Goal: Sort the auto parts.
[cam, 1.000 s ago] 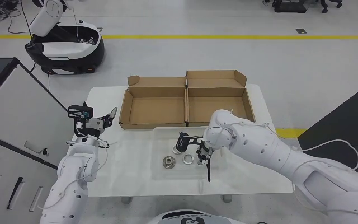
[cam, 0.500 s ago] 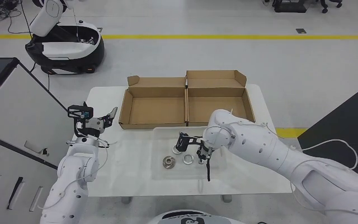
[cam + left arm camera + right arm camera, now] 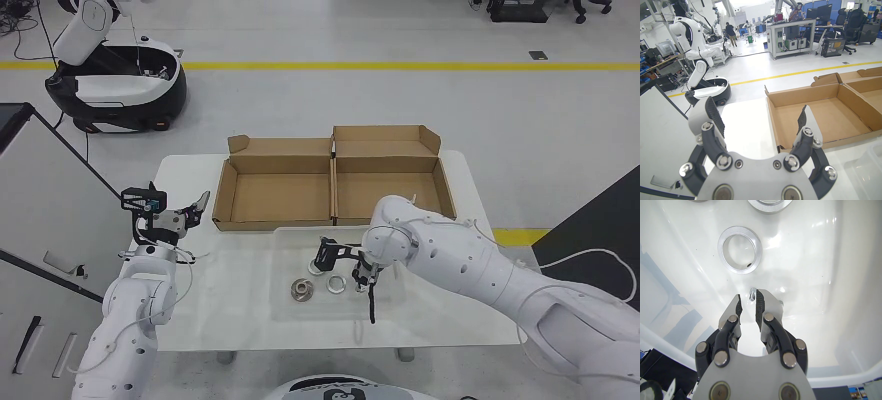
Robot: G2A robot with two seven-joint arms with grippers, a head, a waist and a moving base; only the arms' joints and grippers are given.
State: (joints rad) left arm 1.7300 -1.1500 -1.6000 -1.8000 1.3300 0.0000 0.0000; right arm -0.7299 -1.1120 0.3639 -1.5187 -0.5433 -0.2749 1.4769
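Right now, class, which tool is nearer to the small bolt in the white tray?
Right. The right tool is down in the tray, open, with the bolt at its tips. The left tool hangs beside the cardboard box, well apart from the tray.

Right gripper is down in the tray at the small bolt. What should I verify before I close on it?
1. Bolt between the right gripper fingertips: ok.
2. Jaws apart around it: ok, open.
3. Ring apart from the fingers: ok.
4. Bolt lying flat on the tray: cannot tell.
5. Left gripper away from the tray: ok, open, beside the left box.
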